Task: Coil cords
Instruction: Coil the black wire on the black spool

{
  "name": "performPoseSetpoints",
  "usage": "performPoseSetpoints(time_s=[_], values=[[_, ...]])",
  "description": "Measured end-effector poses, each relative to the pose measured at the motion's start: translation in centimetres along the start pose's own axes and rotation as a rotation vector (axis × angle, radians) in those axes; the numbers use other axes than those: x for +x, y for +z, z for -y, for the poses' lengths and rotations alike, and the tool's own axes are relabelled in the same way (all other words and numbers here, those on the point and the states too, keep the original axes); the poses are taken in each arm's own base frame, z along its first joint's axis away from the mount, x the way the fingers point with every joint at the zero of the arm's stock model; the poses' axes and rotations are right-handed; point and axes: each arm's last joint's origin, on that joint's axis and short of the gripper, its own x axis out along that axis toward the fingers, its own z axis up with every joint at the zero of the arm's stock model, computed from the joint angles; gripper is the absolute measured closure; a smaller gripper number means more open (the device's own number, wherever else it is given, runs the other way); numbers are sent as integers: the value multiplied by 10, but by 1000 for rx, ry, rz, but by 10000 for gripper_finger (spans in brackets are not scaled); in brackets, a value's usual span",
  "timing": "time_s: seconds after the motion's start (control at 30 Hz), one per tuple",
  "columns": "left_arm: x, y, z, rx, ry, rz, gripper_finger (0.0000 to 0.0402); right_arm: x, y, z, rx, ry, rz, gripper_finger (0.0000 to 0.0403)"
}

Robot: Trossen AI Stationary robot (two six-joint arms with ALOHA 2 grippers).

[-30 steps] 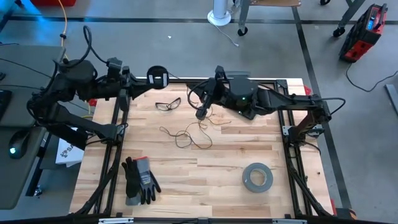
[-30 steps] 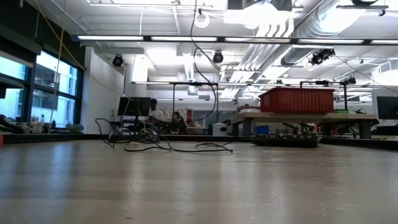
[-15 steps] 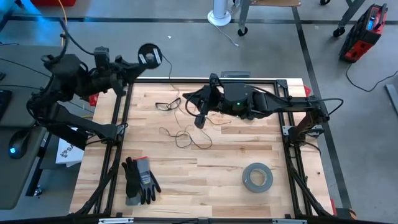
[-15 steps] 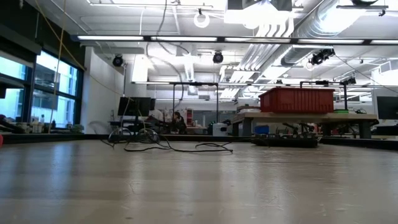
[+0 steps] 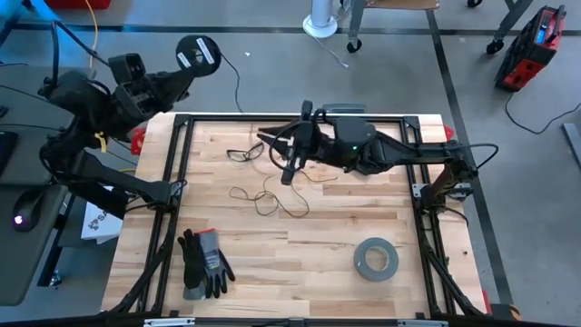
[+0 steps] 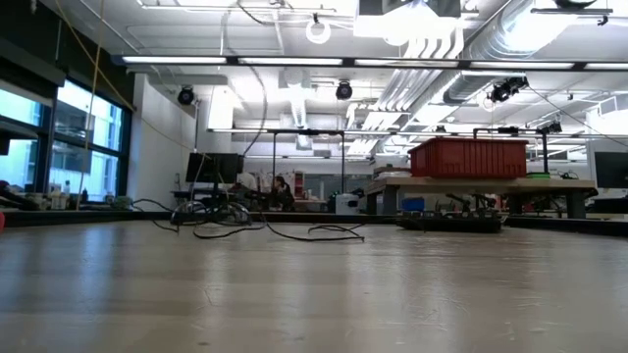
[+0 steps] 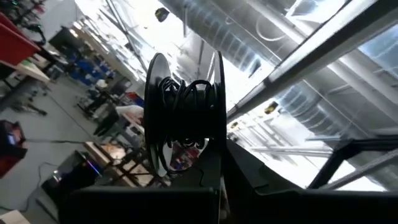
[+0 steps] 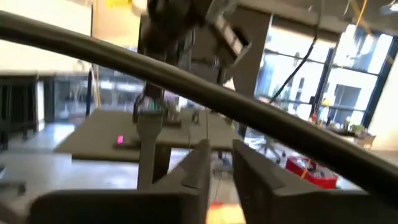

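Grey tape roll (image 5: 376,259), dark gloves (image 5: 204,263), safety glasses (image 5: 241,152), wooden table (image 5: 309,282)

The wooden table (image 5: 300,236) is a light slatted top inside a black frame (image 5: 169,227). A thin dark cord (image 5: 268,198) lies in loose loops near the far middle. Safety glasses (image 5: 241,152) lie just beyond the cord. Dark gloves (image 5: 204,262) lie at the near left. A grey tape roll (image 5: 376,259) lies flat at the near right, well apart from the gloves
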Motion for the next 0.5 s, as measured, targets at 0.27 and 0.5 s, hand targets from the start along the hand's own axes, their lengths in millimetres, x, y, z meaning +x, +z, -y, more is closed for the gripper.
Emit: performPoseSetpoints(time_s=[0.27, 0.5], values=[[10, -10, -2, 6, -10, -37, 401, 4, 6, 18, 42, -52, 86, 233], [19, -20, -5, 30, -17, -77, 401, 6, 11, 35, 96, -101, 151, 219]])
